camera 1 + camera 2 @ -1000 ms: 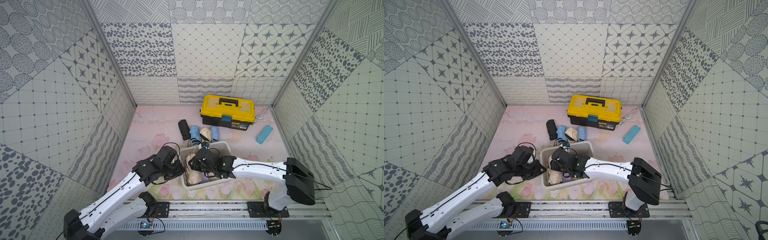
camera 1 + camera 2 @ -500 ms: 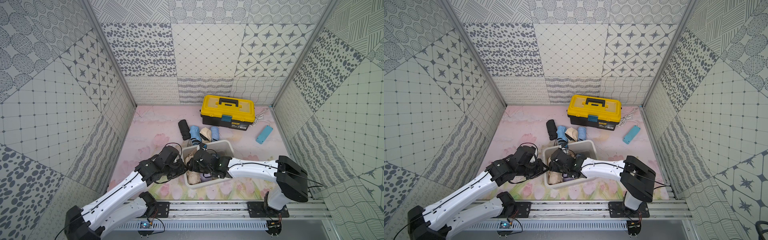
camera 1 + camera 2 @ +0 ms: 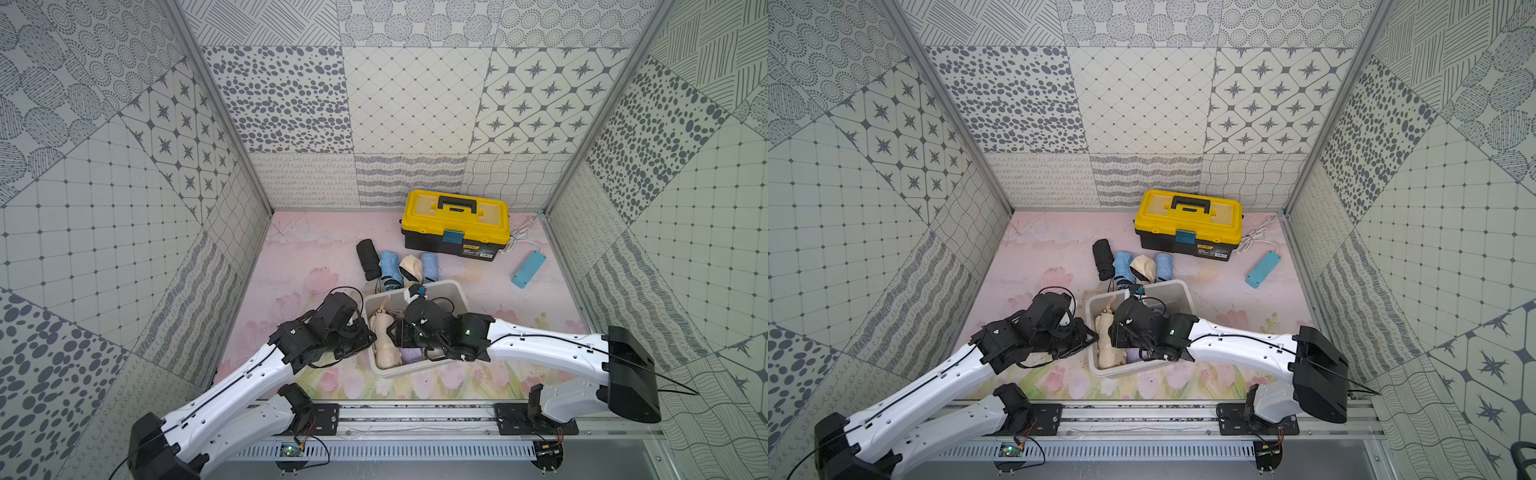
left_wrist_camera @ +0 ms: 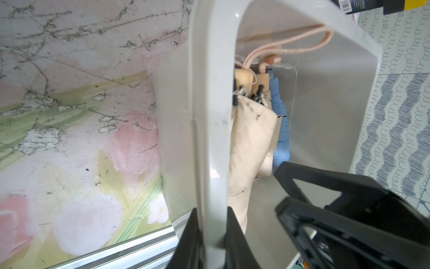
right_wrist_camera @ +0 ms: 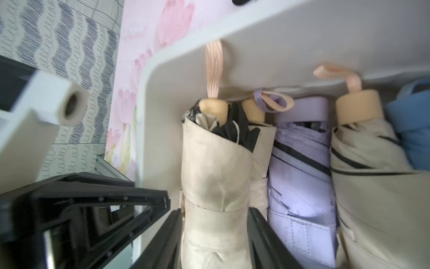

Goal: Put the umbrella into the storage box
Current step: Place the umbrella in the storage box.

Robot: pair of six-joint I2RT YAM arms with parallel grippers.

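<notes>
Your left hand (image 4: 211, 215) is closed tight on the rim of the storage box (image 4: 209, 104). Your right hand (image 5: 214, 212) is open over the cream umbrella (image 5: 214, 163); this umbrella lies inside the box, beside a lilac umbrella (image 5: 300, 163).

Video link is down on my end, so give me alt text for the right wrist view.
The right gripper is open over a folded cream umbrella, inside the white storage box. Beside it lie a lilac umbrella, a second cream umbrella and a blue one.
</notes>
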